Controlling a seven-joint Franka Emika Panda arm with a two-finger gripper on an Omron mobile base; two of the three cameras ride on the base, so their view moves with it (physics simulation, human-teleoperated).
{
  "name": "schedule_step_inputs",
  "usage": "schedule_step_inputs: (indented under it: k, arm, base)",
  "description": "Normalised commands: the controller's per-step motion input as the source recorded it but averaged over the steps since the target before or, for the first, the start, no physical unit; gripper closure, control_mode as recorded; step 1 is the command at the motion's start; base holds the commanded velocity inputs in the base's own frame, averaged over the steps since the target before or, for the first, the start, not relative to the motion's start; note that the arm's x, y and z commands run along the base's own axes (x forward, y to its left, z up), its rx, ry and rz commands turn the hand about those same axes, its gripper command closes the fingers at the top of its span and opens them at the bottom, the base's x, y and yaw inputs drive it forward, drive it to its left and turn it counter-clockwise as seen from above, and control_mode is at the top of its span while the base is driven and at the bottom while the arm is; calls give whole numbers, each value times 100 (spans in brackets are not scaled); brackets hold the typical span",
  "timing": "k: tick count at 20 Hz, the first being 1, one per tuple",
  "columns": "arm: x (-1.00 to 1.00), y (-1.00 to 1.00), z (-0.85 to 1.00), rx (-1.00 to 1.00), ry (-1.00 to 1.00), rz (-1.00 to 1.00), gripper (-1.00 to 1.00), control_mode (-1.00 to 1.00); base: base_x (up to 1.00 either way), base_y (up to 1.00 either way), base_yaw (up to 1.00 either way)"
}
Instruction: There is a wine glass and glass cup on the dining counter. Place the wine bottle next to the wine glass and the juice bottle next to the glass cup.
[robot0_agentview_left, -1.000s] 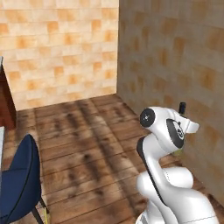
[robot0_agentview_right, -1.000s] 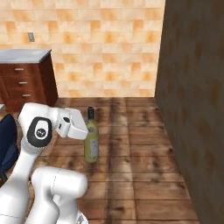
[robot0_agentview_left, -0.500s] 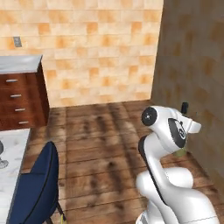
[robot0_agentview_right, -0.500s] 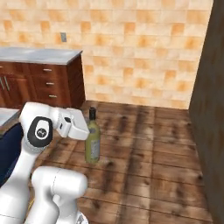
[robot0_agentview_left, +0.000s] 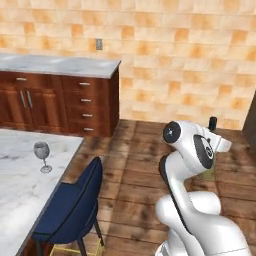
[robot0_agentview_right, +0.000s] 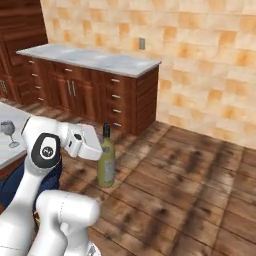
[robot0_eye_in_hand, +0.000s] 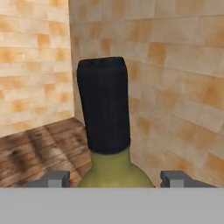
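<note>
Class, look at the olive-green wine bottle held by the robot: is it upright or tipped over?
Upright. In the right base view the wine bottle stands vertical at the pincer, dark neck on top, above the wooden floor.

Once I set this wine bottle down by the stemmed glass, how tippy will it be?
The wine bottle is tall and slim with a narrow neck, so it probably tips easily if released tilted. It looks rigid and smooth, likely slippery between the gripper tips. The wine glass, on its thin stem, would probably topple if nudged.

Two base cameras behind the arm, one hand camera.
Both base views share the wooden cabinets (robot0_agentview_left: 60, 107); hand view sits close behind the wine bottle (robot0_eye_in_hand: 105, 131).
</note>
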Motion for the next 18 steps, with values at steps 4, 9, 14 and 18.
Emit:
schedule_step_inputs:
  k: [4, 9, 14, 18]
  arm:
    - [0, 0, 0, 0, 0, 0, 100, 100]
    - [0, 0, 0, 0, 0, 0, 100, 100]
    - [0, 0, 0, 0, 0, 0, 100, 100]
    - [0, 0, 0, 0, 0, 0, 100, 100]
  base:
    - [43, -1, 72]
    - [23, 0, 83]
    - [38, 0, 76]
    - [57, 0, 62]
